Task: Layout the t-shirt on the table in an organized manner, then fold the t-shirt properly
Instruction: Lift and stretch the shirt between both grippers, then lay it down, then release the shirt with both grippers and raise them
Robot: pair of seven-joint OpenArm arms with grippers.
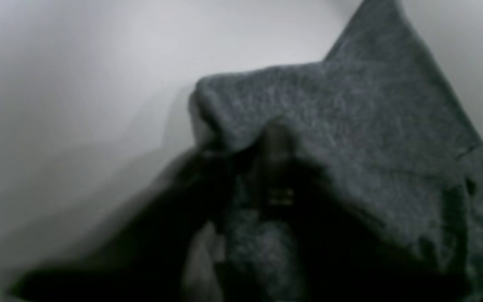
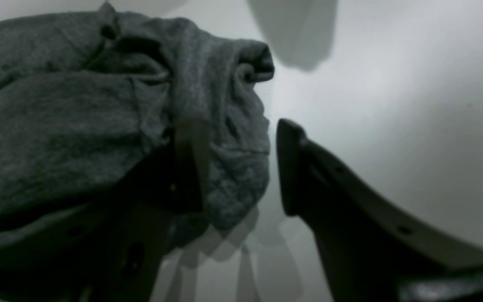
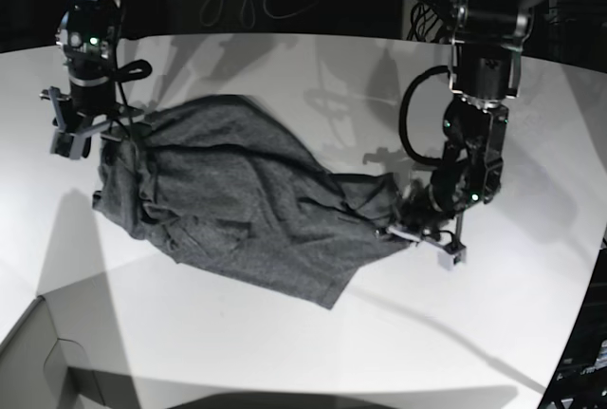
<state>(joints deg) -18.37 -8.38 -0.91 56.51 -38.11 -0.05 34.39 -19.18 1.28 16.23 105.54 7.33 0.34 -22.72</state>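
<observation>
My left gripper [image 3: 417, 219] is clamped on the t-shirt [image 3: 237, 200] at its right end; my right gripper [image 2: 241, 167] is spread and empty above the cloth; shirt's bunched mid-table [image 3: 285, 352], probably getting stretched flat.

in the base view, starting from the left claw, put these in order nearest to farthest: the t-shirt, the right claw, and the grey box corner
1. The t-shirt: its end is bunched right at the left claw, on the view's right.
2. The right claw: across the shirt, at the view's upper left.
3. The grey box corner: at the lower left edge, slightly farther out, though these last two are fairly close.
</observation>
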